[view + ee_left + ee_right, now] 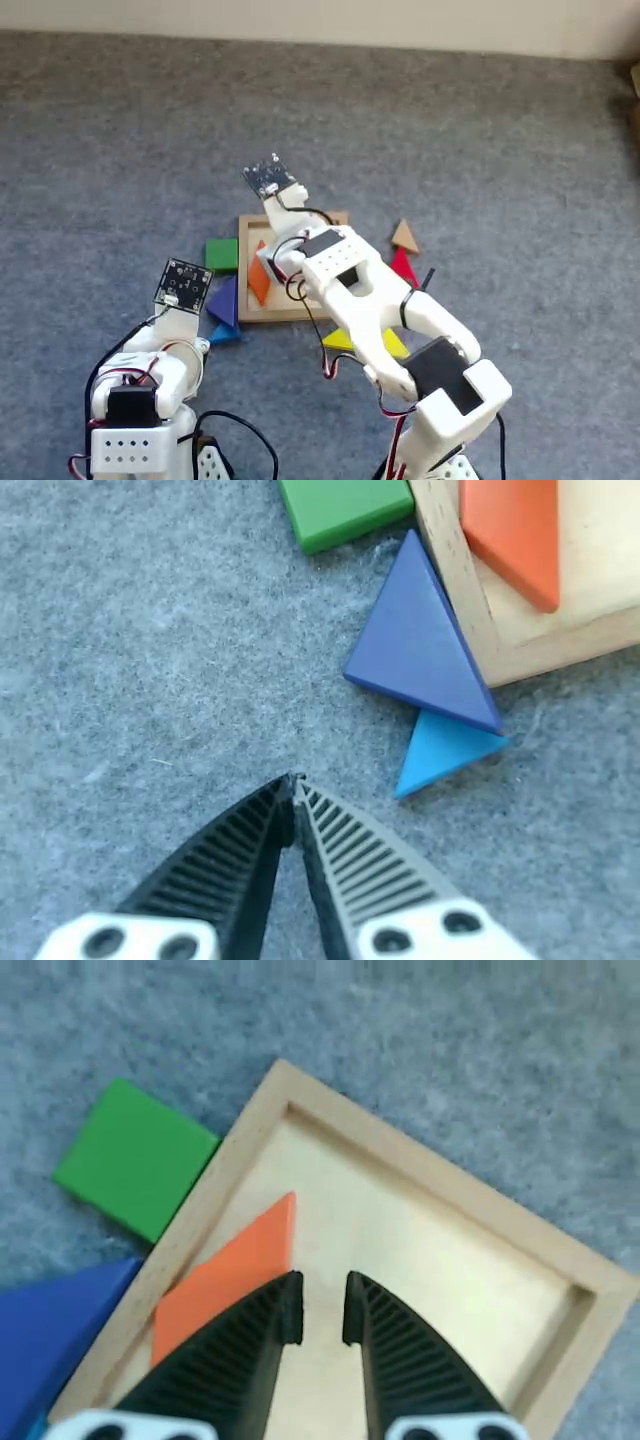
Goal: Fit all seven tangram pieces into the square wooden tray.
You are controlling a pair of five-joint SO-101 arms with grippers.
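The square wooden tray (420, 1175) lies on the grey carpet with an orange piece (230, 1270) inside, along one wall. My right gripper (320, 1305) hovers over the tray's bare floor beside the orange piece, slightly open and holding nothing. My left gripper (293, 785) is shut and empty over bare carpet, a short way from the dark blue triangle (420, 645) and the small light blue triangle (440, 750), which lie against the tray's outer edge (480, 630). A green square (345, 505) sits beside the tray. A tan triangle (404, 236), a red triangle (402, 265) and a yellow piece (365, 342) lie on the tray's right.
The right arm (350, 275) stretches over the tray's right half and hides it from above. The left arm (160, 370) stands at the front left. Open carpet spreads to the left, the back and the far right.
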